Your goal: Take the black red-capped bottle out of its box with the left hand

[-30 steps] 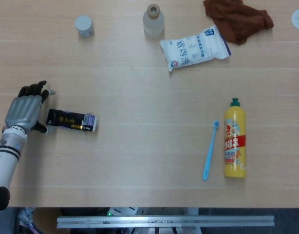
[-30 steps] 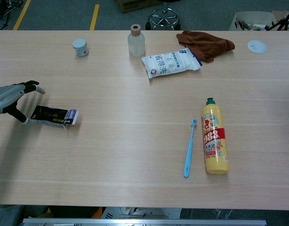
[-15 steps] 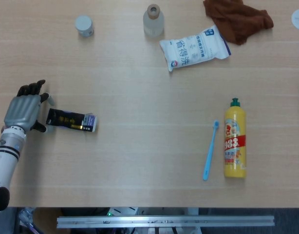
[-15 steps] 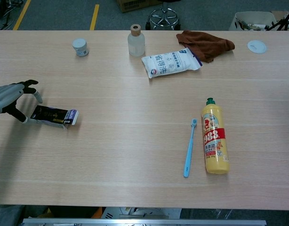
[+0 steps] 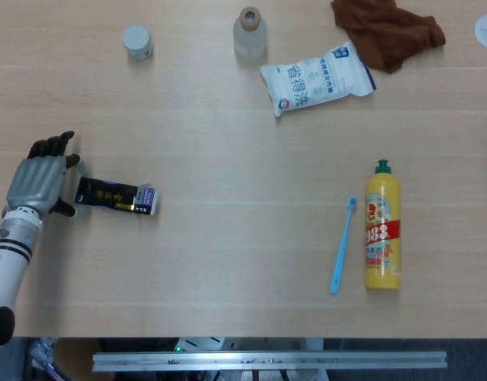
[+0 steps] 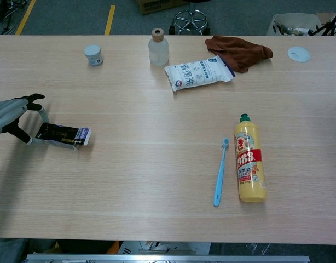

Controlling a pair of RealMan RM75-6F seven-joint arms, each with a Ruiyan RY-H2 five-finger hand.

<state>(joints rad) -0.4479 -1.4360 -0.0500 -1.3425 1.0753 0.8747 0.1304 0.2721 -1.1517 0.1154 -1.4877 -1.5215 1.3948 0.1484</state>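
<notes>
At the left edge of the frame, your left hand (image 5: 39, 181) sits just beside the near end of the black box (image 5: 116, 195), which lies flat on the counter (image 5: 228, 238) at middle left; the fingers (image 5: 51, 147) are parted and curled a little over the counter and grasp nothing, while the thumb reaches toward the box's left end, and I cannot tell whether it touches. The black red-capped bottle itself does not show in either view, so I judge it is inside the box, whose pale right end looks like the open flap. For this step, you probably need to steady the box before pulling anything, since it is light and lying loose, and a push from the left would likely slide it to the right. Bring the fingers over the top of the box and close them gently across its narrow width rather than nudging the end. Then work toward the pale end, where the bottle should come out, and draw it along the box's long axis instead of lifting at an angle. Farther right, the blue toothbrush (image 5: 342, 246) and yellow bottle (image 5: 382, 236) lie well apart from your work, as do the things along the top of the frame. Your right hand appears in neither view.
</notes>
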